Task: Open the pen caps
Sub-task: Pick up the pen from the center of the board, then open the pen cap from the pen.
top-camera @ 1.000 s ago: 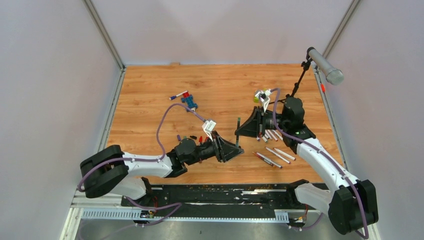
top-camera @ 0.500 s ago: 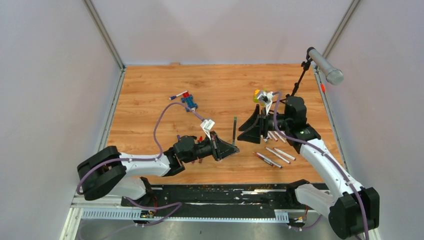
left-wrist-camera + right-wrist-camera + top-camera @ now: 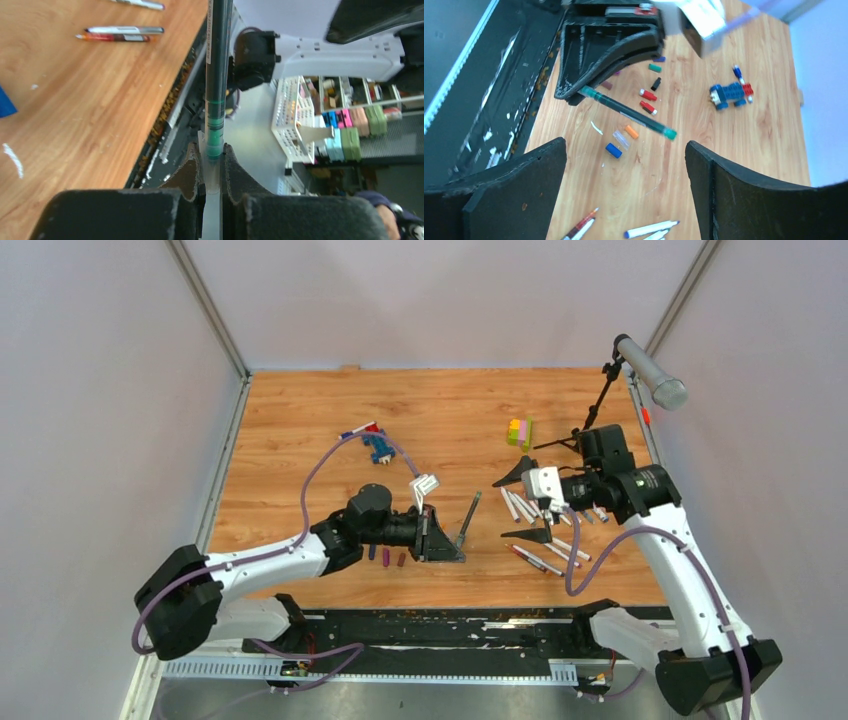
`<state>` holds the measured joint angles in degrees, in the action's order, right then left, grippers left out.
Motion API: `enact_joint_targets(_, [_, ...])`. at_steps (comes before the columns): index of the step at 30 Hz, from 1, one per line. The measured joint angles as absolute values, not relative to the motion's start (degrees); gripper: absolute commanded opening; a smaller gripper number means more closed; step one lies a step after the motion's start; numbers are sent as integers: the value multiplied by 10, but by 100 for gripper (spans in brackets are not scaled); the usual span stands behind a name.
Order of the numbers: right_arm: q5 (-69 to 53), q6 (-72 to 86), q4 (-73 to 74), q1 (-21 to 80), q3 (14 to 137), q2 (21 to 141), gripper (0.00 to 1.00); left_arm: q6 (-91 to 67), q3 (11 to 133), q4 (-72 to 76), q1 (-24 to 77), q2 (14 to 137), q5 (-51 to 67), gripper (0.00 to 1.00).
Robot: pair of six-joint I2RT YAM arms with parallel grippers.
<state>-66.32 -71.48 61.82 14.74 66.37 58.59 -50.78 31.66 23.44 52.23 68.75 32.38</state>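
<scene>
The green pen [image 3: 467, 516] was clamped by one end in my left claw [image 3: 440, 540], above the table [image 3: 300, 440]. My right claw [image 3: 522, 504] had released its other end, withdrawn over the loose pens [image 3: 540, 560], fingers apart. Uncapping unconfirmed; I judged a regrip likely.

Table [image 3: 300, 410] surfaced in smooth wood-grain laminate with low sheen, left gripper [image 3: 212, 154] fingers [image 3: 185, 180] moulded in matt, grainy black plastic, glossy dark green plastic pen [image 3: 216, 75] clamped between them, smooth coloured plastic pen caps [image 3: 648, 94] strewn ahead of the right gripper [image 3: 624, 147], matt black likewise.
</scene>
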Motion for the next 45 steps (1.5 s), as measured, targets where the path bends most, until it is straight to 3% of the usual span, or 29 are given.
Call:
enact_joint_targets(8, [-593,-937,724,277,679,649,79,-493,396,128,521,750,424,0])
enact_joint_targets(14, [-512,-981,736,358,680,674,59,-484,410,84,521,792,477,0])
enact_joint_targets(25, [-353,-997,715,467,666,707,40,-471,420,59,521,805,536,0])
enact_joint_targets(27, [-332,-998,708,480,660,712,32,-470,420,56,521,806,540,0])
enact_joint_targets(29, [-314,-997,703,492,654,719,8,-469,420,53,521,808,543,0])
enact_joint_targets(30, [-307,-1000,698,497,652,722,1,-469,420,52,521,808,544,0])
enact_joint_targets(39, [-271,-998,636,499,625,707,0,-405,443,-15,524,812,519,0])
enact_joint_targets(45, [-204,-1008,623,411,590,674,0,-349,428,-98,552,799,535,0])
